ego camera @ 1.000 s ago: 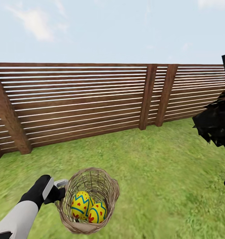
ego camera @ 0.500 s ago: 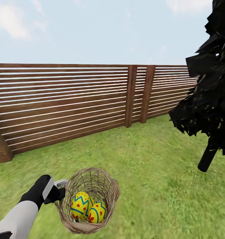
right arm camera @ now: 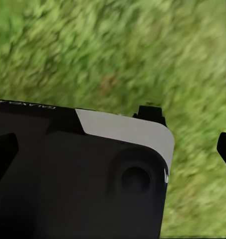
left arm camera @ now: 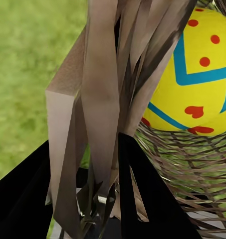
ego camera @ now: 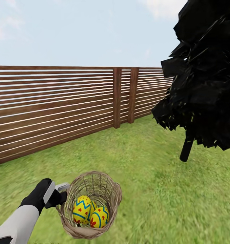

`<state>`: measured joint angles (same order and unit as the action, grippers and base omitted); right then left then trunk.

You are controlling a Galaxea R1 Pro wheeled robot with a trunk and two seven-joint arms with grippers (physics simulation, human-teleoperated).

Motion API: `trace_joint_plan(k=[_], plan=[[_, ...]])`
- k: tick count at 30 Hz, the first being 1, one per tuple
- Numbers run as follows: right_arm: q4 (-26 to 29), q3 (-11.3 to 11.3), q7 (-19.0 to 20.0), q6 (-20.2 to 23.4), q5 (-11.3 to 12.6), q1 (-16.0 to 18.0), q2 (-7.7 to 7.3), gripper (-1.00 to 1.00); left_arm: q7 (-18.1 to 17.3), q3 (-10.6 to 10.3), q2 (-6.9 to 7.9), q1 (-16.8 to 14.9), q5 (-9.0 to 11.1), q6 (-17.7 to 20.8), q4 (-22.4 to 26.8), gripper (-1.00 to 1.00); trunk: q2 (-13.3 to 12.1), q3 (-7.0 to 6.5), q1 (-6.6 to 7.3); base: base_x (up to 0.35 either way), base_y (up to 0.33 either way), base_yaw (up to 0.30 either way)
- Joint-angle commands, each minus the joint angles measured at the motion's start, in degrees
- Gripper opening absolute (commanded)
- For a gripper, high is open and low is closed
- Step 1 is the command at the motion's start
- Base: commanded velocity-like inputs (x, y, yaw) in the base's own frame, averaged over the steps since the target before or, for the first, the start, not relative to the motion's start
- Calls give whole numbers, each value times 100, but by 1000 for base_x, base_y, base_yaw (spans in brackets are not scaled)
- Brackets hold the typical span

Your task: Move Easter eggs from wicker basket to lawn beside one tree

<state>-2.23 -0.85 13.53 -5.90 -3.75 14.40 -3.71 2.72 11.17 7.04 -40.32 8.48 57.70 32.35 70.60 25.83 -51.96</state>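
View swings right, black tree [ego camera: 203, 78] nearer | left gripper [ego camera: 60, 194] clamps wicker basket [ego camera: 111, 189] rim, Easter eggs [ego camera: 81, 209] inside | right gripper [right arm camera: 187, 134] jaws apart over lawn [ego camera: 155, 169]

The wicker basket [ego camera: 90, 206] is round and tan-brown, made of open woven twigs. It is held up over the lawn [ego camera: 155, 189], with the left gripper [ego camera: 60, 193] closed on its rim. It leans a bit, so its open mouth can be seen. Inside lie the Easter eggs [ego camera: 89, 210]. They are yellow with blue zigzag bands and red dots. Two show clearly, side by side and touching. A third is partly hidden behind them. The lawn is flat, patchy green grass.
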Motion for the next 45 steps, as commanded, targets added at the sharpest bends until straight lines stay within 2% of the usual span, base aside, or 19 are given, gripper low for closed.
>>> trace_joint_plan(k=[1,6,45], plan=[[-24,-10,9,-43,-39,11,-4,100,27,17,0,-2,119,22,8,-100,4,3,4,-337,0,-285],[-24,-11,9,-43,-39,11,1,100,27,17,0,-2,119,22,8,-100,4,-8,4,-214,0,-285],[-24,-12,9,-43,-33,11,0,100,27,17,0,-2,119,22,17,-100,4,-97,4,-1,0,-285]])
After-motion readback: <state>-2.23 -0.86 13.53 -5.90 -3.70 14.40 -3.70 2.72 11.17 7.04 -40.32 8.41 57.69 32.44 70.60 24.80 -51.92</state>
